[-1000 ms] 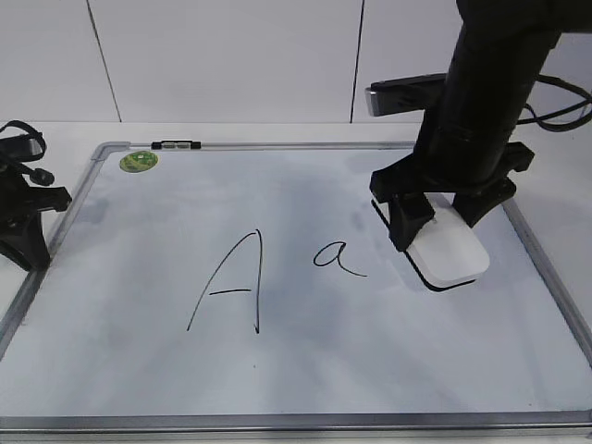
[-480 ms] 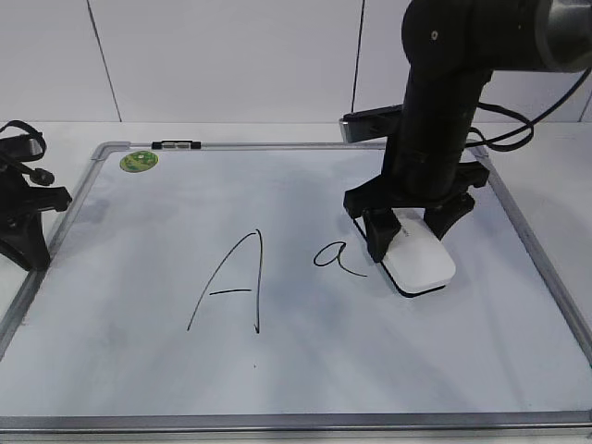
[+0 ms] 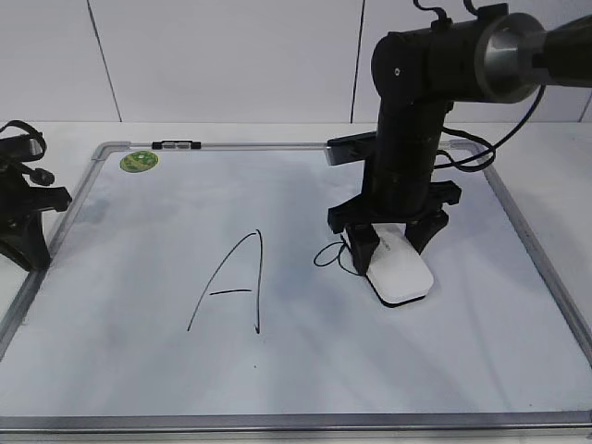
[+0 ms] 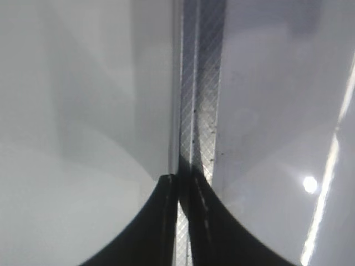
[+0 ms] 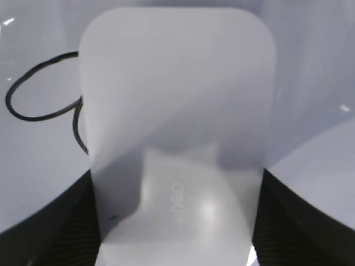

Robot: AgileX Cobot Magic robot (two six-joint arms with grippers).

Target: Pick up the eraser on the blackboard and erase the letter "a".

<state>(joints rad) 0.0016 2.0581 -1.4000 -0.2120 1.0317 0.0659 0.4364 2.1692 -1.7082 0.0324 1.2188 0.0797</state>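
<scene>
Right of centre in the exterior view, the right gripper (image 3: 388,242) has its jaws clamped on the sides of the eraser (image 3: 400,271), which lies flat on the board (image 3: 139,370). The eraser's far end is hidden under the black gripper body. The "a" (image 3: 326,255) is partly covered: most of its loop shows, just left of the gripper. In the right wrist view the eraser (image 5: 177,127) fills the middle of the frame, the loop (image 5: 39,88) pokes out at its left edge, and the grey lettering on top reads "deli". The capital "A" (image 3: 231,282) stands whole, left of centre. The left gripper (image 3: 23,213) is cut off by the left edge of the frame; its wrist view shows the jaws pressed together over the board's frame (image 4: 202,83). A green sticker (image 3: 139,161) sits at the board's upper left corner
</scene>
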